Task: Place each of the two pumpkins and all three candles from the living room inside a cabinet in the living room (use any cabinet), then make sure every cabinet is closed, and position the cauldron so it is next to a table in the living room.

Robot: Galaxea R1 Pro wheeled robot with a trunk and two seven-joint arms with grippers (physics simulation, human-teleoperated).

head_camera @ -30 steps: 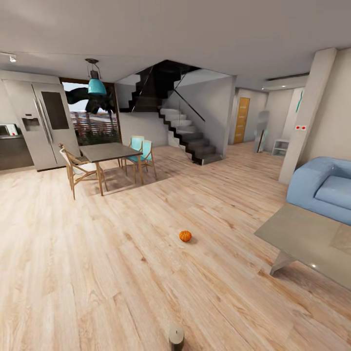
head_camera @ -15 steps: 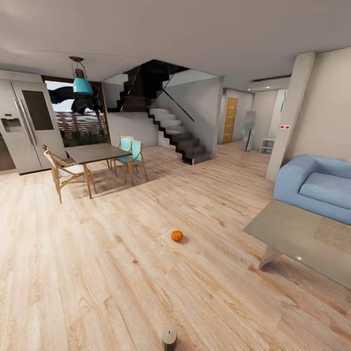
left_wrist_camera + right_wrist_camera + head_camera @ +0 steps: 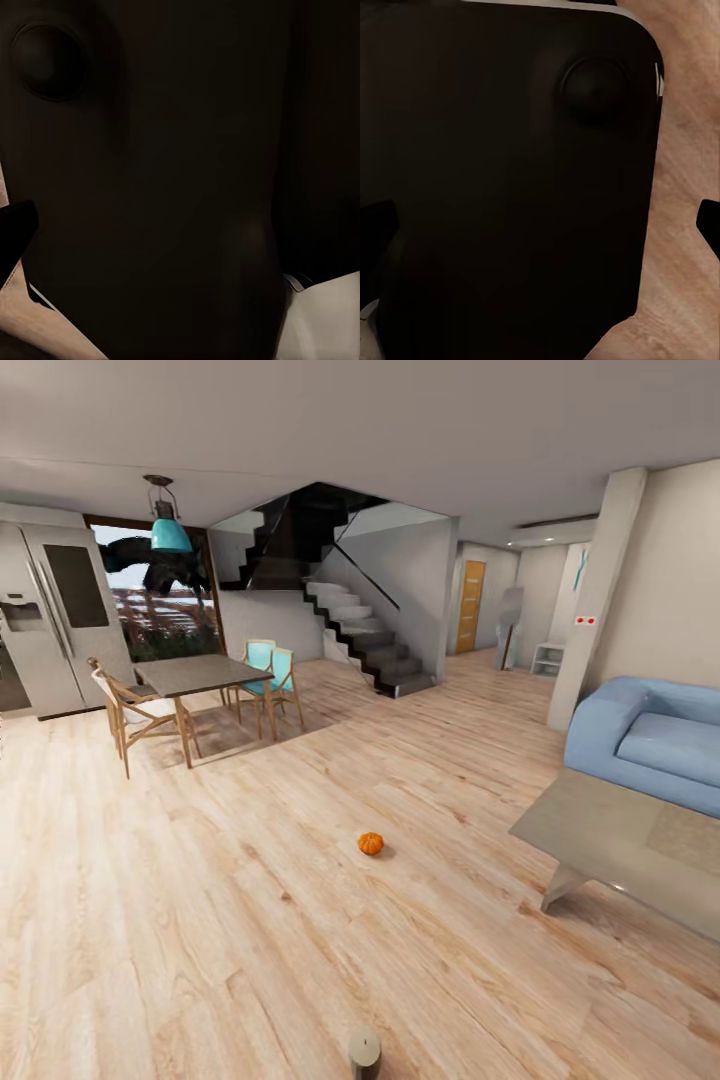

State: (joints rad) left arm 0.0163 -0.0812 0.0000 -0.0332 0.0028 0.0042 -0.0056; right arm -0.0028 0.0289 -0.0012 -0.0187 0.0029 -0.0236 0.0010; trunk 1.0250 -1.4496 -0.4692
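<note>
Plank floor (image 3: 200, 920) runs from dining table (image 3: 195, 675) left to low table (image 3: 620, 840) right. One pumpkin (image 3: 370, 844) lies mid-floor; a likely candle (image 3: 364, 1050) stands nearest. Still searching: next, approach and grasp. End effector states: cannot tell.

floor (image 3: 250, 920): pale matt wood planks | sofa (image 3: 655, 745): blue cloth | low table (image 3: 620, 840): smooth grey

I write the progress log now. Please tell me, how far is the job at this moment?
Nothing looks done yet. One pumpkin lies on the wood floor, apart from the low grey table, and one candle stands on the floor nearer the camera. Nothing is visibly in hand; the wrist views are too dark to judge the grippers. Left: storing these items, the other pumpkin and candles, closing cabinets, placing the cauldron.
</note>
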